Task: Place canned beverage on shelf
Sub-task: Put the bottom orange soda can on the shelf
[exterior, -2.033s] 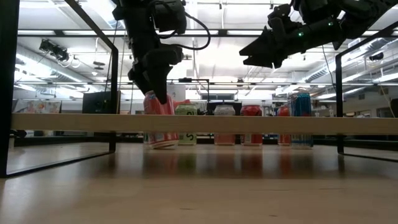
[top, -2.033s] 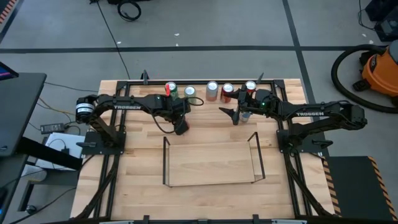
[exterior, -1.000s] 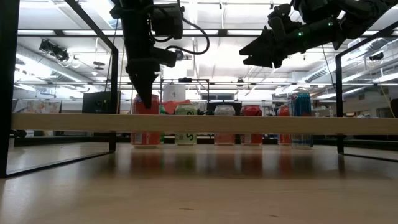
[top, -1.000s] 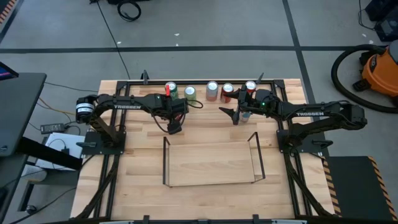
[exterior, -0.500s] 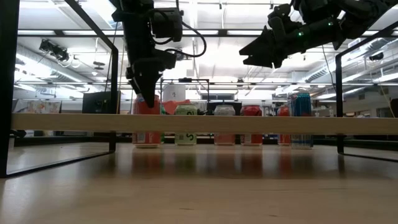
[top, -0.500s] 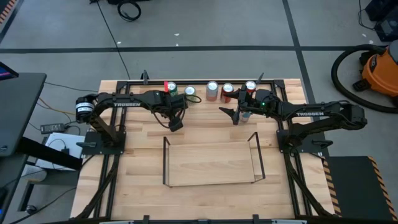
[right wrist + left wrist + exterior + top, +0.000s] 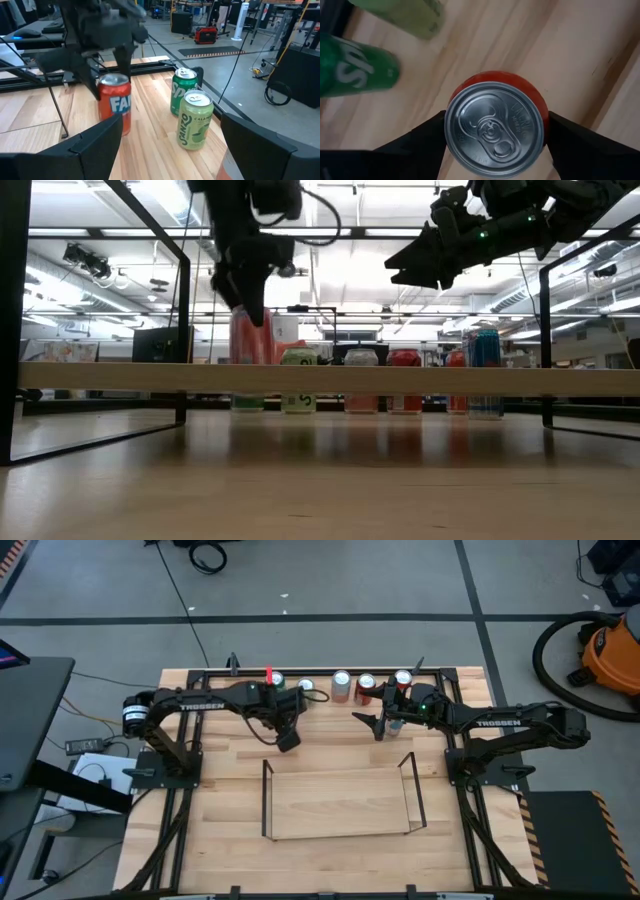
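A red can (image 7: 495,131) stands upright between the fingers of my left gripper (image 7: 286,735), which is shut on it near the table's far edge, left of centre. The can also shows in the right wrist view (image 7: 114,107) and the low view (image 7: 248,350). The arm hides it in the high view. The shelf (image 7: 340,804), black rods around a pale wood floor, stands empty at the table's middle. My right gripper (image 7: 375,723) hangs open and empty above the table, in front of the right part of the can row. My left gripper pinches the red can at its top end, one finger (image 7: 420,147) on each side of the upper wall by the rim (image 7: 449,120). The fingers come from above, pointing down. The can hangs upright, its base at or just off the table.
More cans stand in a row along the far edge: a dark green one (image 7: 184,92), a pale green one (image 7: 194,125), a silver one (image 7: 341,683), a red one (image 7: 365,686) and a blue one (image 7: 484,370). A black frame borders the tabletop.
My left gripper has come down onto the red can's top and then risen, shifting a little toward the table's right edge. The can, tilted two seconds ago and then standing upright, has gone up and along with it.
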Robot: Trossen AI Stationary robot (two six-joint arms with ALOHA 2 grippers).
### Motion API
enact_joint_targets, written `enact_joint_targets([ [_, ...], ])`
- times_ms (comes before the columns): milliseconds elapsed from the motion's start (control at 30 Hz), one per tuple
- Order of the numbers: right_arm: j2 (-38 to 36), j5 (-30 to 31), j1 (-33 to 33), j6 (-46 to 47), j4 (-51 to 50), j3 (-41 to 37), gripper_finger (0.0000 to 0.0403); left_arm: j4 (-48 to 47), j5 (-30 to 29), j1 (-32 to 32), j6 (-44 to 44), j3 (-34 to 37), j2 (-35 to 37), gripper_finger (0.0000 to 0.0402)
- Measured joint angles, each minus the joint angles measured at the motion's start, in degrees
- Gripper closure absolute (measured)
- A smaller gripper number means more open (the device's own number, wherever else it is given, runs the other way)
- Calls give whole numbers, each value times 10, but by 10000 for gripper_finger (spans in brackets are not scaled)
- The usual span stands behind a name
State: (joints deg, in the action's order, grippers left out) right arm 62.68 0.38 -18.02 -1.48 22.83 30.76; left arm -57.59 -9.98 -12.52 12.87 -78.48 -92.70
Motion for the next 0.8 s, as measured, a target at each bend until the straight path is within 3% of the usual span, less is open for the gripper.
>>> enact_joint_targets([
  [433,0,2,0,-2,-1,0,56,-31,7,54,66,-78,0,103],
  [800,0,2,8,15,-4,0,55,-43,9,155,226,-119,0,103],
])
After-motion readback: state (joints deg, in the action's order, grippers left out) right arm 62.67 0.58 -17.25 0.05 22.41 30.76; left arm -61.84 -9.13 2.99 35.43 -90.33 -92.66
